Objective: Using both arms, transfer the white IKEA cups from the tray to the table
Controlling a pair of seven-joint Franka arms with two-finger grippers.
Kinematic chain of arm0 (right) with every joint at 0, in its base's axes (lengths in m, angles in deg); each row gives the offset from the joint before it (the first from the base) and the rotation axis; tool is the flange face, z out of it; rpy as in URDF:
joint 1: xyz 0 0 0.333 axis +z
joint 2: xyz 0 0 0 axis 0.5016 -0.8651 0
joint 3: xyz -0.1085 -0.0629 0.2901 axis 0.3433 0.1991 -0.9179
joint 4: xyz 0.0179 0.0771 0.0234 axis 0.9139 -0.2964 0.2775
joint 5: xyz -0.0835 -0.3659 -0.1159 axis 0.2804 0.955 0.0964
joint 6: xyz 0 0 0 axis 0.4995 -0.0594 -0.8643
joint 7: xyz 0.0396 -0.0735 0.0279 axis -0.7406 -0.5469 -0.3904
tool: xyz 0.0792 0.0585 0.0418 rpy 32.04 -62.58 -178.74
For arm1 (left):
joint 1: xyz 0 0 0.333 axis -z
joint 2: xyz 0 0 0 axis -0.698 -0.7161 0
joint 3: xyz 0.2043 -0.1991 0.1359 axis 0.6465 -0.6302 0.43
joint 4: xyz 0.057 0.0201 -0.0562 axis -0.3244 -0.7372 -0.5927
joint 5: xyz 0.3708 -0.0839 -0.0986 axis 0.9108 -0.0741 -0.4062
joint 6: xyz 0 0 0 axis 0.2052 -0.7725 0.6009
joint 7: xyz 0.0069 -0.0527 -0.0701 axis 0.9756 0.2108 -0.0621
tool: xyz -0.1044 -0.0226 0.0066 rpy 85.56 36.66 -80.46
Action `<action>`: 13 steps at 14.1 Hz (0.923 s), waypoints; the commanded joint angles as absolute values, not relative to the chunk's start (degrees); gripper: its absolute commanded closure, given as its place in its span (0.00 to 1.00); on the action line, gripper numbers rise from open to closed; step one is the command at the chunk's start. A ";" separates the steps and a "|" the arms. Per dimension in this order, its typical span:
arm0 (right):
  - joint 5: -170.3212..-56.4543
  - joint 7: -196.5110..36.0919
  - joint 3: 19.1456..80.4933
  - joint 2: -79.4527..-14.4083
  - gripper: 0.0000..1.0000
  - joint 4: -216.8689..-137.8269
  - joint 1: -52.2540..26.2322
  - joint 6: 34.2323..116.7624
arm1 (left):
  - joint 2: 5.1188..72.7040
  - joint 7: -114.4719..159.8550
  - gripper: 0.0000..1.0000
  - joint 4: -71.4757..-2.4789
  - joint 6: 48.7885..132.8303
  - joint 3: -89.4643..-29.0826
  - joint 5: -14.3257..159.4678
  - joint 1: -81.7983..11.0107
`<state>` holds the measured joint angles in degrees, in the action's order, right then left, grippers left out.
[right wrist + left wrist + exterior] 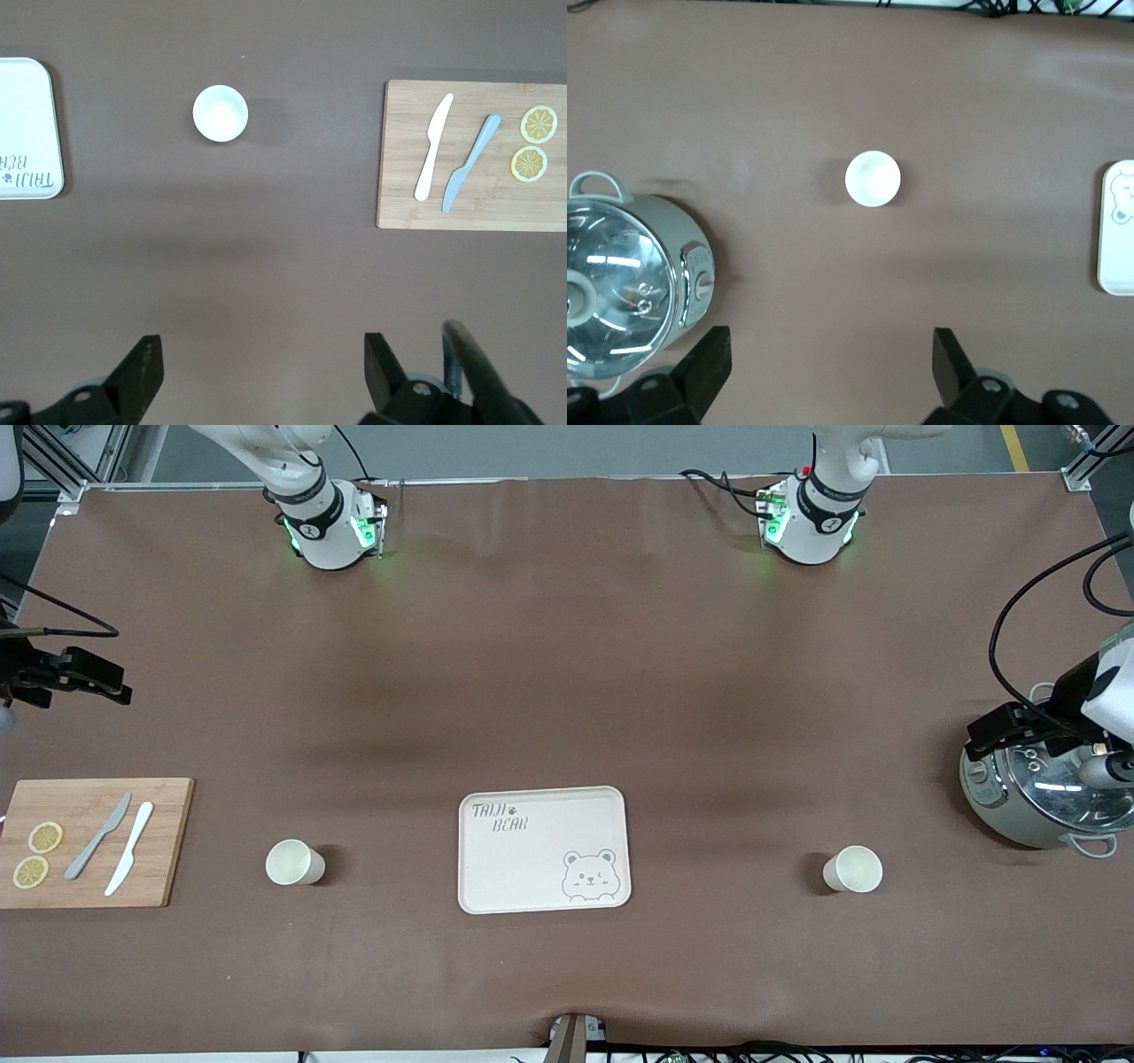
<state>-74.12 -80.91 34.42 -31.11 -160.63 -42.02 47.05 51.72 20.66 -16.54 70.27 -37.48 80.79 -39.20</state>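
Note:
Two small cream-white cups stand upright on the brown table, one on each side of the beige bear tray (532, 868). One cup (295, 862) is toward the right arm's end and also shows in the right wrist view (221, 112). The other cup (854, 869) is toward the left arm's end and also shows in the left wrist view (873, 179). My left gripper (1005, 731) hangs open and empty over the table at the edge of the pot (831, 372). My right gripper (89, 677) hangs open and empty over the table's right-arm end (264, 372). Both are well apart from the cups.
A lidded metal pot (1036, 797) stands at the left arm's end of the table. A wooden cutting board (164, 841) with two knives and two lemon slices lies at the right arm's end. Brown table (567, 673) stretches between the bases and the tray.

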 commanded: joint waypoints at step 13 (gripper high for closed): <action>-74.61 -81.37 44.94 -29.62 0.00 -162.44 -30.06 47.94 | 58.99 19.76 0.00 -13.99 60.49 -37.34 80.60 -40.58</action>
